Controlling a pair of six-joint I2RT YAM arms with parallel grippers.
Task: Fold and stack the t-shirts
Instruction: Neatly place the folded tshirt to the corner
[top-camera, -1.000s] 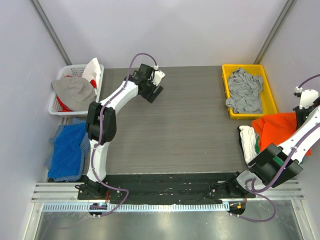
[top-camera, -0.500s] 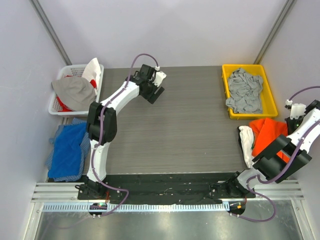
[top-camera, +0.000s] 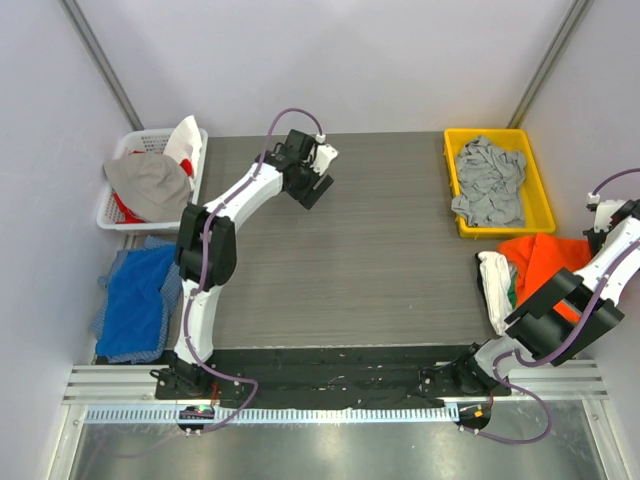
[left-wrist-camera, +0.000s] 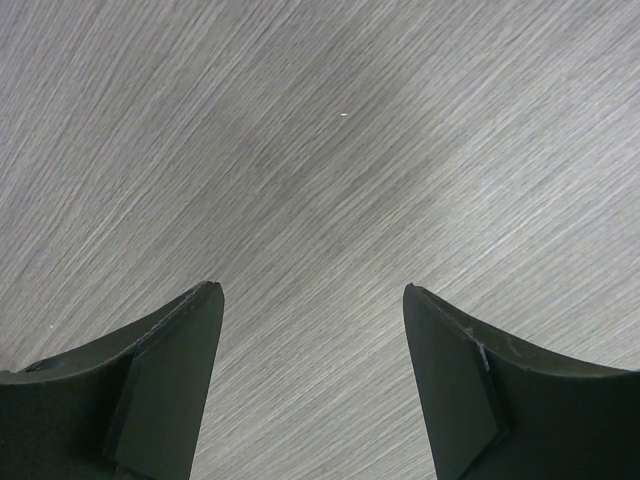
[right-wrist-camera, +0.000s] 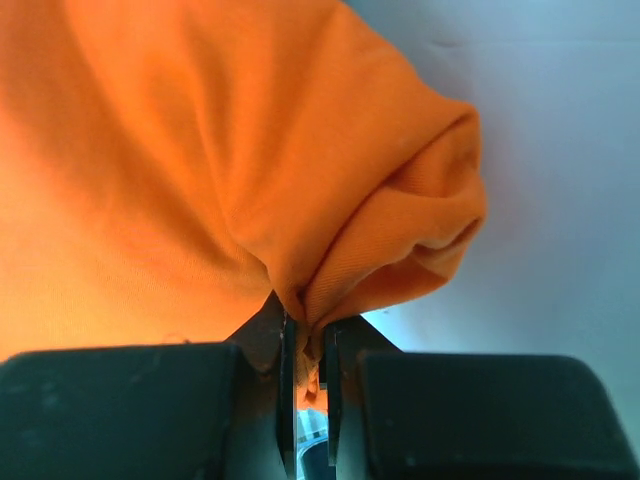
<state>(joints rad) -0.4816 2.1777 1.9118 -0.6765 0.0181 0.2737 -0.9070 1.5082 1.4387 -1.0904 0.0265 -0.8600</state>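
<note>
Orange t-shirt (top-camera: 545, 262): soft fine-knit cloth, bunched in a loose lump w/ rounded folds, just on the near side of the yellow tray (top-camera: 452, 180), at the right end of the table (top-camera: 380, 270). Right gripper (right-wrist-camera: 305, 350) is pinching a gathered fold of it. The flat black fingers are nearly pressed together, w/ only a thin ridge of cloth btwn them.

Wrist cam shows the weave and a rolled, hem-like edge bulging to the right of the pinch, w/ pale wall behind. The top view shows none of that, only an orange patch partly under the right arm.

Top view alone shows a white t-shirt (top-camera: 495, 285), a crumpled long strip w/ a bit of green beside it. It lies near the tray's near-left corner, touching the orange one.

The tray is hard, glossy, rectangular plastic. A light grey t-shirt (top-camera: 488, 180) lies wrinkled in a heap inside it.

Left gripper (left-wrist-camera: 312, 300) is well left of the tray, at about the same depth. Jaws spread wide, holding nothing, wedge-shaped matte black fingers (left-wrist-camera: 160, 390) over bare table. Its cam shows the surface as grey, finely streaked and brushed-looking.

Far left of the tray, on the left end of the table, a white lattice basket (top-camera: 120, 215) holds a beige-grey cloth. A blue cloth (top-camera: 135, 300) lies rumpled nearer the arm bases.
</note>
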